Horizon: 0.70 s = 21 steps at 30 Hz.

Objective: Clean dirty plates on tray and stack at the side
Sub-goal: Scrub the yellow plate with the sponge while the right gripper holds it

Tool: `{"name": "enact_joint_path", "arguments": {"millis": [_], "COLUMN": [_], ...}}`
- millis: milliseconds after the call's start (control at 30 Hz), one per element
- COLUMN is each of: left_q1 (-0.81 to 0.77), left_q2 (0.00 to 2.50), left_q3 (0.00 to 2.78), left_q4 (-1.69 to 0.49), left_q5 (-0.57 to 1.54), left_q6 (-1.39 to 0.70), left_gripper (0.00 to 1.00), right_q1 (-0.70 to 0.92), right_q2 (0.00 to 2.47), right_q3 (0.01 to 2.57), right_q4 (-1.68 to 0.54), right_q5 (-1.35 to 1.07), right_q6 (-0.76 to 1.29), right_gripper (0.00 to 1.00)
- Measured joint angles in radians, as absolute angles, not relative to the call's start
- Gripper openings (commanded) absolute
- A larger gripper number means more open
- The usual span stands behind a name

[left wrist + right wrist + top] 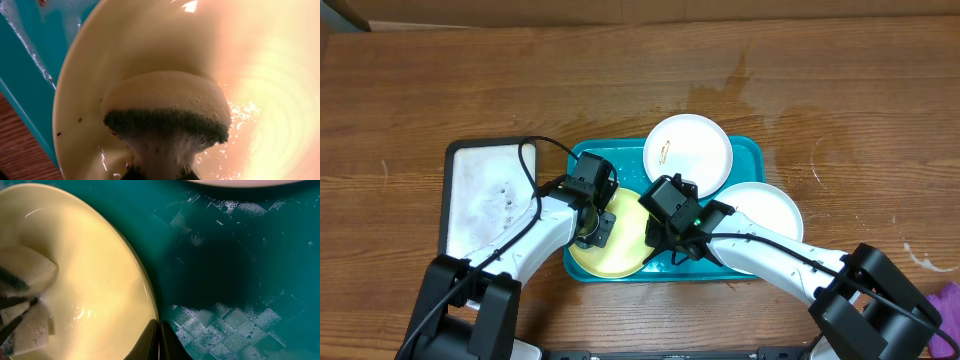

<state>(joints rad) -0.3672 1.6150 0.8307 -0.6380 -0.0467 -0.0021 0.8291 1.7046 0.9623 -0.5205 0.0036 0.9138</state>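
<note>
Overhead, tray (748,165): teal, mid-table.
Overhead, yellow-green plate (620,252): on the tray's 7 o'clock part, between both claws.
Overhead, upper white plate (687,150): on the tray at 1 o'clock, with a small orange smear.
Overhead, right white plate (765,210): at 4 o'clock, lying across the tray's right rim.
Overhead, left gripper (597,225): above the yellow-green plate's 10 o'clock area, the nearer arm to its face.
Overhead, right gripper (652,243): at that plate's 3 o'clock rim, with the plate lying toward its 9 o'clock.
Left wrist, sponge (167,112): clenched in the left claw, its dark scouring edge pressed on the plate's wet face.
Right wrist, right claw: fingers (150,342) pinched together on the plate's rim, probably steadying it.
Judgement: round plate with no long axis, so wiping strokes would run from the left claw toward 3 o'clock.
</note>
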Motion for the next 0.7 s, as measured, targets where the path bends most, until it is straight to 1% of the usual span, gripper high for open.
{"name": "enact_joint_path", "arguments": {"millis": [167, 300, 333, 367, 400, 433, 567, 700], "left_q1": [-0.367, -0.372, -0.374, -0.374, -0.374, -0.374, -0.374, -0.373], "left_q2": [1.615, 1.615, 1.615, 1.615, 1.615, 1.615, 1.615, 1.615], "left_q3": [0.813, 0.808, 0.807, 0.807, 0.807, 0.807, 0.805, 0.805], "left_q4": [-0.551, -0.523, -0.522, -0.521, -0.52, -0.517, -0.511, -0.508], "left_q5": [-0.085, -0.117, -0.121, -0.124, -0.125, -0.128, -0.14, -0.159], "left_q6": [-0.015, -0.022, -0.024, -0.024, -0.024, -0.024, -0.024, -0.024], "left_gripper": [0.04, 0.04, 0.04, 0.04, 0.04, 0.04, 0.04, 0.04], "right_q1": [0.829, 0.829, 0.829, 0.829, 0.83, 0.829, 0.826, 0.826], "right_q2": [1.705, 1.705, 1.705, 1.705, 1.705, 1.707, 1.707, 1.721], "right_q3": [0.963, 0.965, 0.965, 0.965, 0.965, 0.965, 0.963, 0.962], "right_q4": [-0.516, -0.517, -0.518, -0.521, -0.526, -0.532, -0.539, -0.499], "right_q5": [0.003, 0.003, 0.004, 0.005, 0.006, 0.008, 0.012, 0.008], "right_q6": [0.915, 0.916, 0.916, 0.916, 0.914, 0.914, 0.944, 0.968], "right_gripper": [0.04, 0.04, 0.08, 0.18, 0.22, 0.24, 0.25, 0.24]}}
